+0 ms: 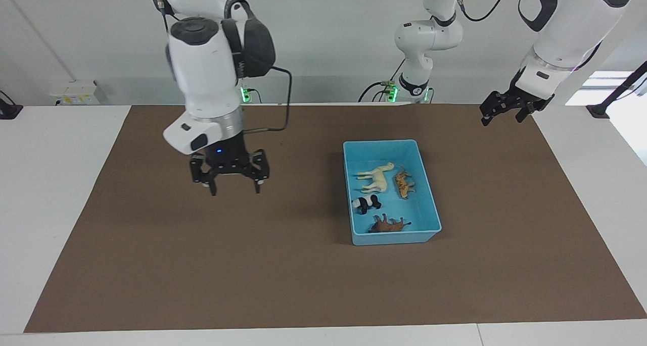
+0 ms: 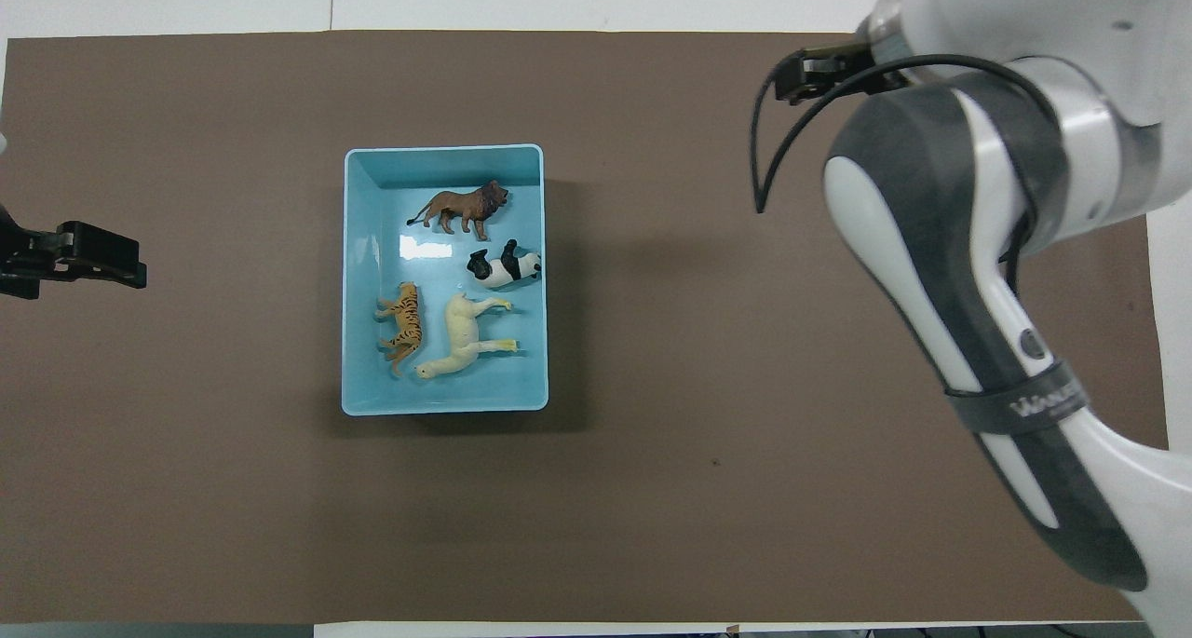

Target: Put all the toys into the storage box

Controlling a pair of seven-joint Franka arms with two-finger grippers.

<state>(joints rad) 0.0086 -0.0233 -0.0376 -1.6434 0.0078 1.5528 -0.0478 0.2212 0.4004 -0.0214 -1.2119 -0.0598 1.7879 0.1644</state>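
The light blue storage box (image 1: 394,239) stands on the brown mat, toward the left arm's end; it also shows in the overhead view (image 2: 442,405). All four toys lie in it: the cream camel (image 1: 375,178) (image 2: 463,335), the tiger (image 1: 403,183) (image 2: 403,329), the panda (image 1: 366,203) (image 2: 503,266) and the lion (image 1: 388,225) (image 2: 461,207). My right gripper (image 1: 235,182) is open and empty, raised over bare mat toward the right arm's end, well apart from the box. My left gripper (image 1: 503,117) (image 2: 93,256) is open and empty, raised over the mat's edge at the left arm's end.
The brown mat (image 1: 202,275) covers most of the white table. In the overhead view my right arm (image 2: 978,275) covers much of the mat at its own end.
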